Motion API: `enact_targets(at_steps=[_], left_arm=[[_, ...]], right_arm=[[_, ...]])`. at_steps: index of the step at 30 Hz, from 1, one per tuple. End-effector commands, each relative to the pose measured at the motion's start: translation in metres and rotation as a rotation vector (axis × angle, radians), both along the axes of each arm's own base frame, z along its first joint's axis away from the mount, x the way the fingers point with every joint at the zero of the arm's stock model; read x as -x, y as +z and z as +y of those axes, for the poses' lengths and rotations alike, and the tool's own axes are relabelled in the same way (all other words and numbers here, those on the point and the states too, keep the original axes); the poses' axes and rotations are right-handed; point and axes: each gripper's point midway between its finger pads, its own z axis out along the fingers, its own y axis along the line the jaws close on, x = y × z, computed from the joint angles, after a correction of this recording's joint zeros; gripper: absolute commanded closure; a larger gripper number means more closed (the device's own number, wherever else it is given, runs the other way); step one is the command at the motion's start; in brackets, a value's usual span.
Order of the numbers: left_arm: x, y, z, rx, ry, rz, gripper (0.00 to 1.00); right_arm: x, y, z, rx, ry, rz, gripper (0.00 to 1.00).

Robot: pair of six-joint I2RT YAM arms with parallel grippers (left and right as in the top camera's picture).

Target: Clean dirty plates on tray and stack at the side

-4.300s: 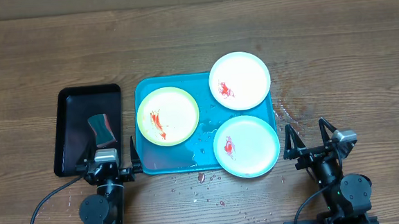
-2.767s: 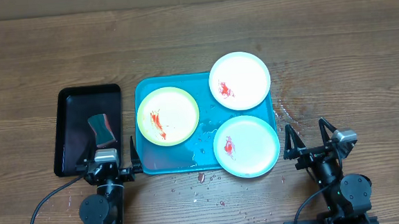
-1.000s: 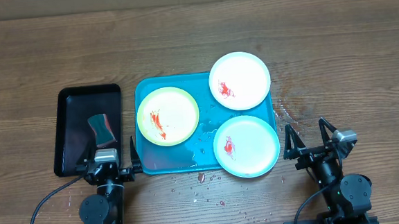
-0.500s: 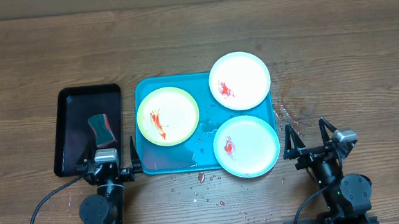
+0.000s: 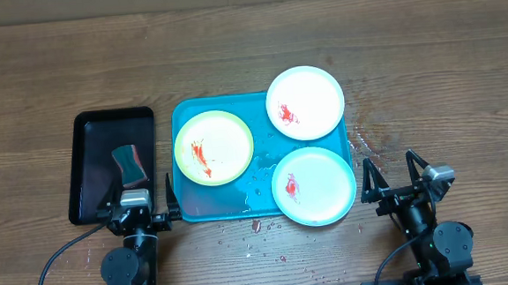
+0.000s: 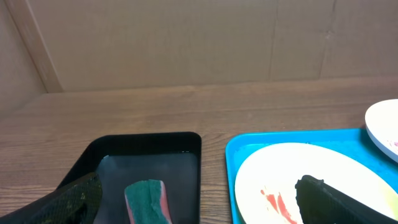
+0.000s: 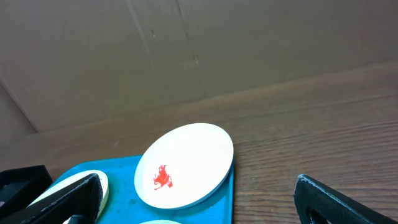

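My left pincer [image 5: 138, 194] and right pincer [image 5: 387, 165] both stand wide open and empty. The blue tray [image 5: 186, 116] lies ahead, between them. The green-rimmed plate [image 5: 214, 146] sits inside it, and two white plates [image 5: 305, 102] [image 5: 314, 185], ahead-left of the right pincer, overhang its rim. All three are smeared red. Bare wooden table [image 5: 426, 61] opens ahead of the right pincer. A cardboard wall [image 6: 186, 37] closes the far side.

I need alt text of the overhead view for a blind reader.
Three round red-smeared plates, one yellow-green-rimmed and two white, lie on a turquoise rectangular plastic tray. A narrow black tray beside it holds a green-and-red sponge; the left tool and right tool are open.
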Motion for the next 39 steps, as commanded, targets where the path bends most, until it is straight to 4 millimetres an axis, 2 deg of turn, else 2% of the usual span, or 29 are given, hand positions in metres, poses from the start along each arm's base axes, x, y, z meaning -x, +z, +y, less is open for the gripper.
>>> enact_targets(at_steps=[1,29,33,39], left_arm=[[0.000,0.001,-0.005,-0.004,-0.027,-0.009,0.00],[0.000,0.001,-0.005,-0.003,-0.027,-0.009,0.00],[0.000,0.001,-0.005,-0.004,-0.027,-0.009,0.00],[0.000,0.001,-0.005,-0.003,-0.028,-0.009,0.00]], right_arm=[[0.000,0.001,0.000,-0.002,0.003,-0.010,0.00],[0.000,0.001,0.000,0.000,0.002,-0.010,0.00],[-0.001,0.000,-0.008,0.000,-0.044,-0.007,0.00],[0.005,0.006,0.018,-0.007,0.111,-0.029,0.00]])
